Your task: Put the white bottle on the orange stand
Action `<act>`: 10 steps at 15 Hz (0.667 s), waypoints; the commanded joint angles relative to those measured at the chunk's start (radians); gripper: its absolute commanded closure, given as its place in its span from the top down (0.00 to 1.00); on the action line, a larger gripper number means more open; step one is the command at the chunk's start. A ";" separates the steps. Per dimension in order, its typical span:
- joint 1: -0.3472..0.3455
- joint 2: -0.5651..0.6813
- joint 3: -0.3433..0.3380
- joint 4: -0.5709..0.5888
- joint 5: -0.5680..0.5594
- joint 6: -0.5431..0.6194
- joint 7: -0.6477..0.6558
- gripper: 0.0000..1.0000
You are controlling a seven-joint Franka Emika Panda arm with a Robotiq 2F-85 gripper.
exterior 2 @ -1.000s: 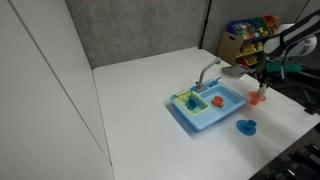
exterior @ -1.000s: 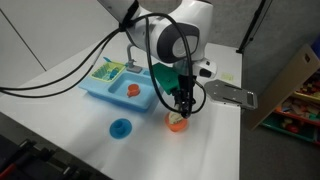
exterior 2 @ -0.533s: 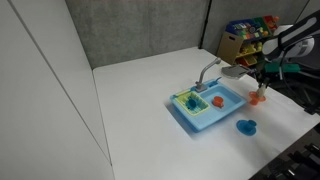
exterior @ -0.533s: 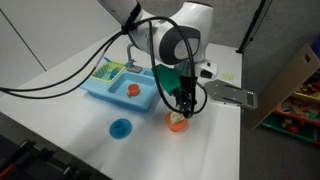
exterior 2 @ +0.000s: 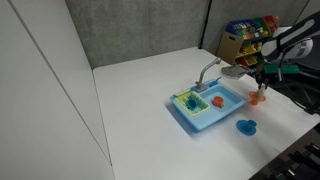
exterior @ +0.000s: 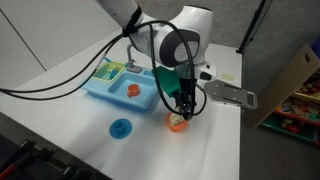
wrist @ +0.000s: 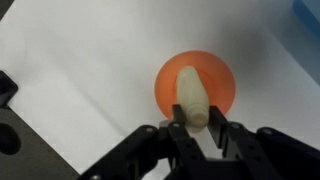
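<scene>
In the wrist view the cream white bottle (wrist: 192, 97) stands between my gripper's (wrist: 198, 117) two fingers, right over the round orange stand (wrist: 196, 82) on the white table. The fingers sit close on the bottle's sides. In both exterior views the gripper (exterior: 181, 107) (exterior 2: 261, 88) hangs straight down over the orange stand (exterior: 177, 122) (exterior 2: 257, 98), just beside the blue sink's corner. The bottle is small but can be made out there.
A blue toy sink (exterior: 122, 85) (exterior 2: 208, 106) with a green tray, a small orange object (exterior: 132, 90) and a grey tap stands next to the stand. A blue round disc (exterior: 121, 128) (exterior 2: 245, 126) lies on the table. A grey tray (exterior: 228, 96) lies behind the gripper.
</scene>
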 commanded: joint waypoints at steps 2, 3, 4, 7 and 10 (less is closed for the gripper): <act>-0.017 0.013 0.010 0.031 0.020 -0.012 -0.012 0.57; -0.017 0.011 0.011 0.029 0.021 -0.012 -0.014 0.63; -0.018 0.008 0.012 0.028 0.022 -0.012 -0.015 0.72; -0.018 -0.004 0.012 0.021 0.022 -0.012 -0.019 0.95; -0.009 -0.022 0.002 0.014 0.011 -0.018 -0.013 1.00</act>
